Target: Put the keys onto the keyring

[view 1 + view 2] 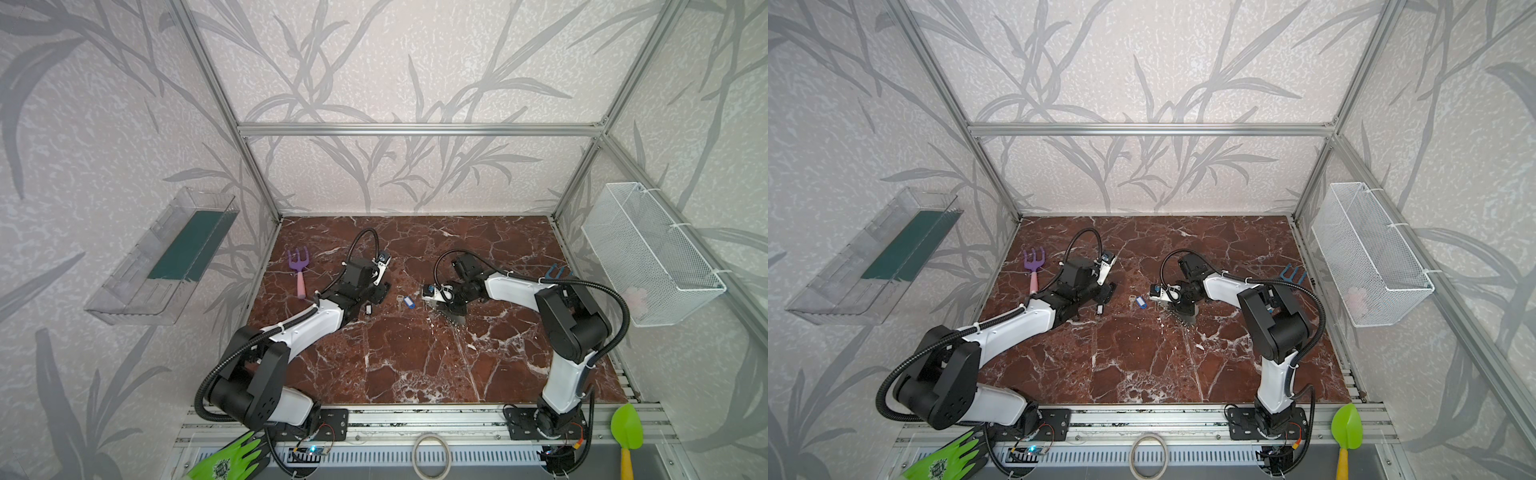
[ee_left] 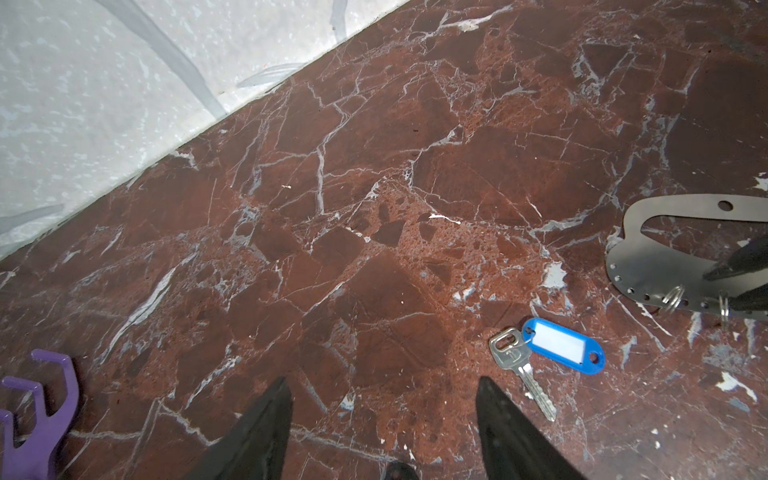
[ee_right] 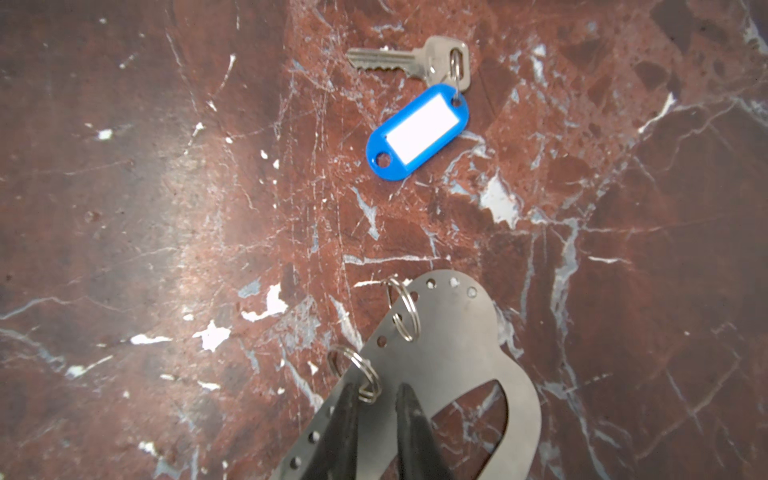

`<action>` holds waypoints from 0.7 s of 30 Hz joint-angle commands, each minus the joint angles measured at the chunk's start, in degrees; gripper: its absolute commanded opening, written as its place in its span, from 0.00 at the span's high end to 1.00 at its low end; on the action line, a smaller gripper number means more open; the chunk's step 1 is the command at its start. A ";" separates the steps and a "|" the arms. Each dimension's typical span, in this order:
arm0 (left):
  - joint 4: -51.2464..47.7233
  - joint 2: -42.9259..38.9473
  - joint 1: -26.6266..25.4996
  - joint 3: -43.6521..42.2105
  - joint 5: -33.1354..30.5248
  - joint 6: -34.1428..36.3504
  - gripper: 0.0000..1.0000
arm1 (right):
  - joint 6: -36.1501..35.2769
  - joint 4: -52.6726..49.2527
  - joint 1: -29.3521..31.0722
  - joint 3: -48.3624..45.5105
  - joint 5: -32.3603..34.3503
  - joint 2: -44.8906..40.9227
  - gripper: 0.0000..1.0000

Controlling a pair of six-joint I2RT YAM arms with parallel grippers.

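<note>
Bimanual rig, keys not yet threaded: R hand [image 3: 376,388], jaws narrow, straddles strip of keyring [image 3: 453,345] beside split ring [image 3: 359,360]; firm clamp or not, can't tell. L hand [image 2: 382,380] wide, empty, above surface [image 2: 374,187] nr blue-tagged key [image 2: 519,365]. Second key [image 1: 368,309], black/white head, lies by L arm. Judgement: secure plate first w/o pinning split ring, then L takes tagged key by head, tag clear.

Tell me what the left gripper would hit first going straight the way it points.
Likely the bare marble table, depth unclear; the blue-tagged key lies beside the left gripper, off its line.
</note>
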 commanded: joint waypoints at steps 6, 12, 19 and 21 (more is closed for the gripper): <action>0.82 0.14 -0.21 -0.67 0.11 0.10 0.29 | 1.89 -0.56 0.33 1.21 -1.91 1.35 0.82; 0.91 -0.21 -0.15 -1.11 -0.06 -0.47 0.29 | 2.65 -1.01 0.33 1.40 -2.22 1.79 0.85; 1.14 -0.39 -0.20 -1.47 -0.24 -1.18 0.29 | 3.40 -0.06 0.38 1.21 -2.28 1.70 0.90; 1.32 -0.50 -0.21 -1.59 -0.28 -1.31 0.29 | 3.64 0.46 0.42 0.77 -2.18 1.34 0.91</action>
